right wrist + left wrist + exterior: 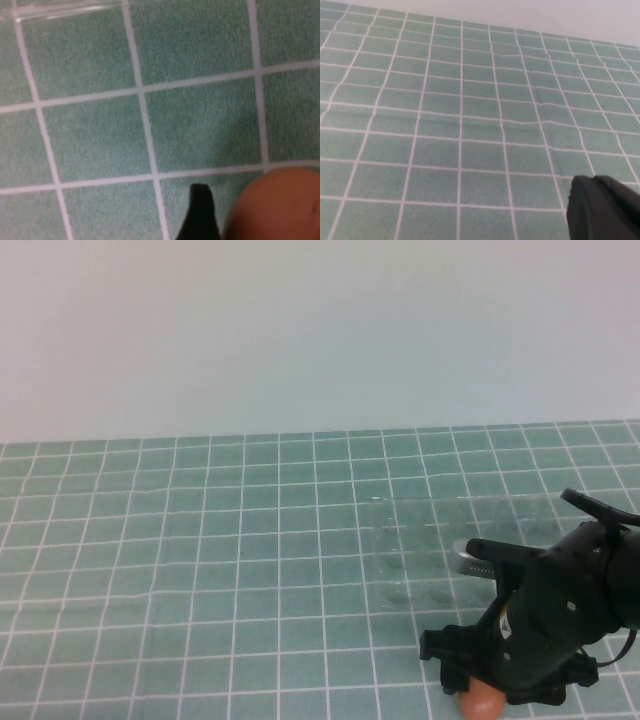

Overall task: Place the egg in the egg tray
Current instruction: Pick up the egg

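Hovering right gripper (480,690) over egg (483,704) — left gripper (605,210) apart.

One egg (483,703) lower right of frame, one clear egg tray (440,545) right of centre, one right gripper (497,687) over egg, one left gripper (602,210) seen only in left wrist view

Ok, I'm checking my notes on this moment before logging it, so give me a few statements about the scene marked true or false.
1. The egg lies on the mat at the near edge. True.
2. The egg sits in a cup of the egg tray. False: it is outside the tray, nearer the robot.
3. The right gripper is low over the egg. True.
4. The left gripper is above the tray. False: its wrist view shows only bare mat.
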You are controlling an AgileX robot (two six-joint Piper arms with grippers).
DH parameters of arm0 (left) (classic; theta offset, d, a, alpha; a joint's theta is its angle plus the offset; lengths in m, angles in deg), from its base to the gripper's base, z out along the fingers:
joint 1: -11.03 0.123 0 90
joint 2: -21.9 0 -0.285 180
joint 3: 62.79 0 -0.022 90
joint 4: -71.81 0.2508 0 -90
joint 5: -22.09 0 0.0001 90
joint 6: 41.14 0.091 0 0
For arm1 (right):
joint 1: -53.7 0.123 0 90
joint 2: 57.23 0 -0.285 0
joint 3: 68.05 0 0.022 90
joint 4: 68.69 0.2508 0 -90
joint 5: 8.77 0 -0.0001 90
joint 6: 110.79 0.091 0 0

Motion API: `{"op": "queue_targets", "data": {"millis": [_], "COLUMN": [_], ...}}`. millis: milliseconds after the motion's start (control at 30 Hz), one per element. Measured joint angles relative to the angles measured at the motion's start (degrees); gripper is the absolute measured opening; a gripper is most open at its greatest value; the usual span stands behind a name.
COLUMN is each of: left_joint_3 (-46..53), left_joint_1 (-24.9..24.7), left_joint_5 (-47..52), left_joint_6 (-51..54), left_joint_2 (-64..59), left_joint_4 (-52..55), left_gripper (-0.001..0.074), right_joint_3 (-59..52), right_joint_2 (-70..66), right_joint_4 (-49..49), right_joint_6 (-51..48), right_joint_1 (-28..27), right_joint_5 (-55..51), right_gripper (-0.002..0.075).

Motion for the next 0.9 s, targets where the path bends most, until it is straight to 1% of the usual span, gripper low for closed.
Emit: {"op": "queue_targets", "data": {"millis": [133,200,267,400,700,800,900], "left_joint_3": [0.00,0.00,0.00,0.00,0.00,0.00,0.00], "left_joint_1": [0.00,0.00,0.00,0.00,0.00,0.00,0.00], "left_joint_5": [0.00,0.00,0.00,0.00,0.00,0.00,0.00], "left_joint_6": [0.00,0.00,0.00,0.00,0.00,0.00,0.00], "left_joint_2": [0.00,0.00,0.00,0.00,0.00,0.00,0.00], "left_joint_4": [0.00,0.00,0.00,0.00,0.00,0.00,0.00], "left_gripper": [-0.0004,-0.0004,-0.0004,-0.0004,-0.0004,-0.0004,-0.0004], "right_joint_3": [0.02,0.02,0.02,0.24,2.18,2.21,2.21], "right_joint_2": [-0.71,-0.71,-0.71,-0.71,-0.58,0.60,2.03], "right_joint_4": [-1.09,-1.75,-2.64,-4.27,-5.07,-7.04,-10.37], "right_joint_6": [0.12,0.22,0.22,-1.85,-17.25,-18.94,-19.05], "right_joint_1": [0.00,0.00,0.00,0.00,0.00,0.00,0.00], "right_joint_5": [0.36,0.48,0.48,0.48,1.35,4.63,10.07], "right_gripper": [0.0511,0.0470,0.0410,0.0369,0.0360,0.0359,0.0359]}}
